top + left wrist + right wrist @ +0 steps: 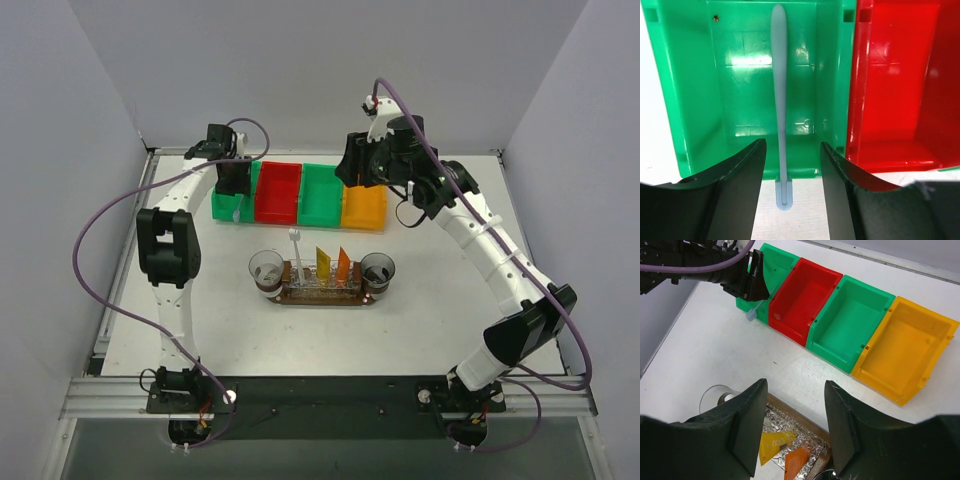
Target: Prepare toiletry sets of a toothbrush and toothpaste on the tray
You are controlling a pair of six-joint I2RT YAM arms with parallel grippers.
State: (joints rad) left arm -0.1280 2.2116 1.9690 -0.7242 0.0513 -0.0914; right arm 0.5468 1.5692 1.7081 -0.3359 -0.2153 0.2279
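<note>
While the left hand [234,185] is hanging over the near end of the leftmost green bin [222,205], its two dark fingers [740,192] are standing apart on either side of the toothbrush [779,100], and neither one is touching it in the left wrist view. That grey-blue toothbrush is lying lengthwise along the floor of the bin, with one end poking out over the bin's near edge onto the white bench [200,320]. A red bin [278,192], a second green bin [322,195] and a yellow-orange bin [365,208] are sitting in a row to the right of the first, side by side and touching. The right hand [795,385] is hovering above the bench between the bins and the tray [300,298], its fingers [747,430] spread apart with nothing between them. The dark-brown tray is sitting near the middle of the bench, well apart from the bins, and its top is showing a crinkled silvery surface in the right wrist view. A second toothbrush [295,255] is rising from the left part of the tray, with the yellow toothpaste tube [323,262] and the orange toothpaste tube [343,262] standing just to its right, close together. Two clear cups are sitting just beside the tray, one [266,268] at its left end and one [378,270] at its right end.
</note>
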